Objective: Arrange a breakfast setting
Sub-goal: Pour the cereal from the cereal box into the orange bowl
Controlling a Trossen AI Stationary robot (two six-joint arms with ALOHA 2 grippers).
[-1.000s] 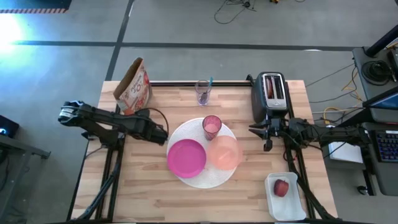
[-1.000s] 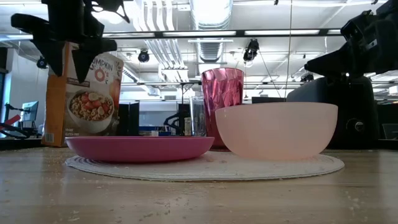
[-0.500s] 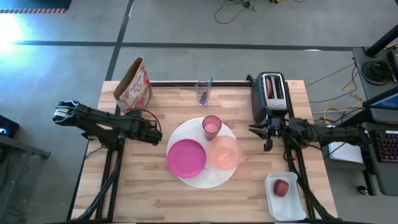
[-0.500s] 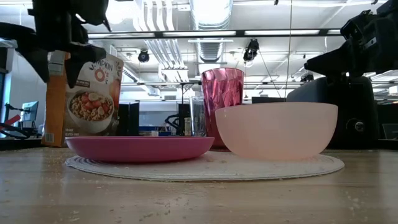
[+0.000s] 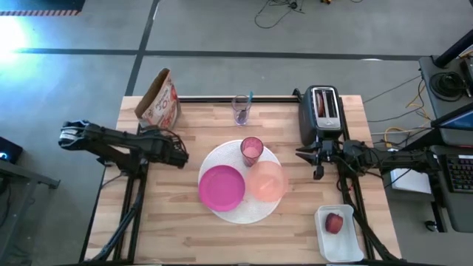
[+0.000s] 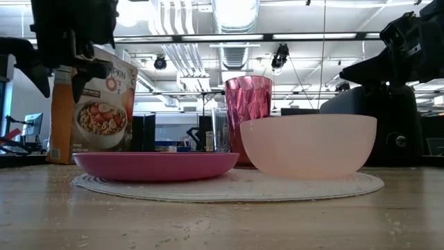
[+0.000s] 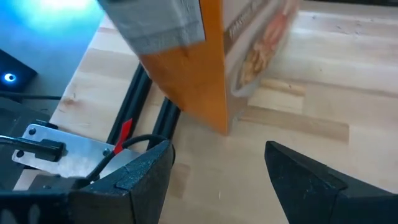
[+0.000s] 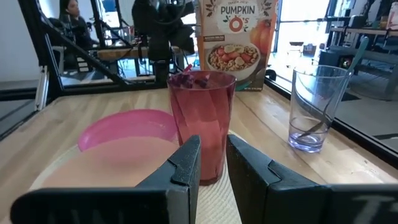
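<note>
Toaster (image 5: 322,112) hides any bagel; left gripper (image 7: 217,171) gapes empty by cereal box (image 7: 211,59); right gripper (image 8: 212,163) narrowly parted, empty.

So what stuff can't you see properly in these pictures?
- What's inside the peach bowl: the low view looks level with its cloudy wall.
- The toaster slots: too small in the high view.
- The cereal box: its top is cut off by the left wrist view's edge.
- The spoon in the clear glass: its head is blurred.

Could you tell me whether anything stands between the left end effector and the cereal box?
Nothing visible does. The left end effector is open and faces the cereal box across bare table; the plates and bowl lie off to the other side.
</note>
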